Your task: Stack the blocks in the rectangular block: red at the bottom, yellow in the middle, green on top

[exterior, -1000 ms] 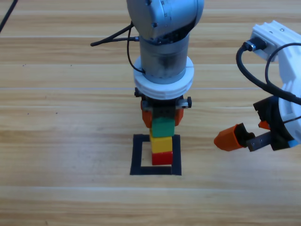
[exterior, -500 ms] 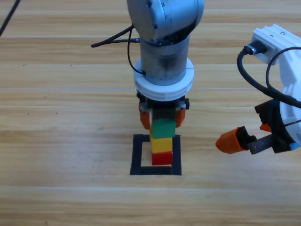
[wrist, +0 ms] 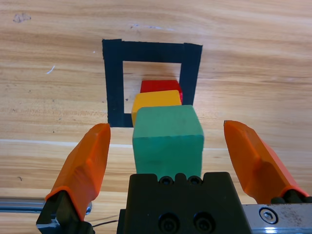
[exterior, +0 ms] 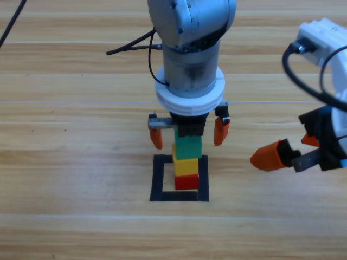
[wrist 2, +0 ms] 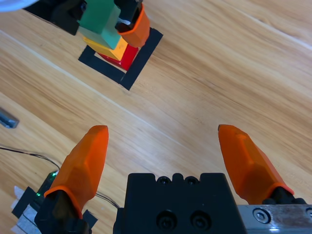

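Wooden table (exterior: 65, 162), left gripper (exterior: 188, 132) wide astride green (exterior: 187, 147), right gripper (wrist 2: 165, 163) wide.

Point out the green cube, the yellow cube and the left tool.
green cube (wrist: 168, 139): left wrist view, front face.
yellow cube (exterior: 186, 166): high view, side face.
left tool (exterior: 188, 133): high view, midway between its open orange jaws.

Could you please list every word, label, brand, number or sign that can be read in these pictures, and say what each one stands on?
There are none to read.
The green cube, yellow cube and red cube have plain faces.
The black tape outline and the wooden table bear no writing.
The left gripper and right gripper, both with jaws open, show no legible label or brand.
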Available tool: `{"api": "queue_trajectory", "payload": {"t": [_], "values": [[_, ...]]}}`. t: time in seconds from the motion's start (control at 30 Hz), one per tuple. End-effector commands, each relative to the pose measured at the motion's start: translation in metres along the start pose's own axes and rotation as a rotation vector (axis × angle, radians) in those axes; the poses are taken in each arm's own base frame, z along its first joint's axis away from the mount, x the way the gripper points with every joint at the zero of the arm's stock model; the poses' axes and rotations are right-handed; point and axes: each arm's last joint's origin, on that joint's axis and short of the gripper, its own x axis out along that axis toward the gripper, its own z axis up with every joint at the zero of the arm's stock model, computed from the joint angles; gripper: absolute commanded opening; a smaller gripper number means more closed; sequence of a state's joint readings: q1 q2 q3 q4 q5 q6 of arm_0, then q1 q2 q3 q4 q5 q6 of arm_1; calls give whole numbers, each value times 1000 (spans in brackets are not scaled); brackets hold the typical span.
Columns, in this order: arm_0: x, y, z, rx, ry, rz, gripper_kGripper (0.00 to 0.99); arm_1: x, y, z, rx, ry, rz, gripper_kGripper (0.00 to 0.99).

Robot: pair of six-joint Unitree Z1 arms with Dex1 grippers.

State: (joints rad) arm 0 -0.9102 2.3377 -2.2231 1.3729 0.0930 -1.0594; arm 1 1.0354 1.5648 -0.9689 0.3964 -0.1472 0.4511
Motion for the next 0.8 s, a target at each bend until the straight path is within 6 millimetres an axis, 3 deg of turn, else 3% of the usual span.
{"api": "queue_trajectory", "payload": {"t": [0.03,0.13,0.2,0.3,0.47,0.67,0.8], "values": [[-59,4,-23,46,-113,-79,990,-24,-9,2,17,-79,28,990],[-109,29,-50,58,-221,-116,990,-25,-7,3,2,-84,35,990],[-126,39,-67,77,-274,-119,990,-26,-5,2,-8,-84,41,990],[-135,47,-91,118,-341,-94,990,-27,-4,3,-10,-86,51,990],[-126,61,-124,163,-391,-63,990,-28,-3,3,-10,-82,63,990],[-87,140,-148,162,-420,-149,990,-26,-3,2,-12,-71,73,990],[-78,165,-154,171,-434,-151,990,-23,-2,1,-13,-62,70,990]]}}
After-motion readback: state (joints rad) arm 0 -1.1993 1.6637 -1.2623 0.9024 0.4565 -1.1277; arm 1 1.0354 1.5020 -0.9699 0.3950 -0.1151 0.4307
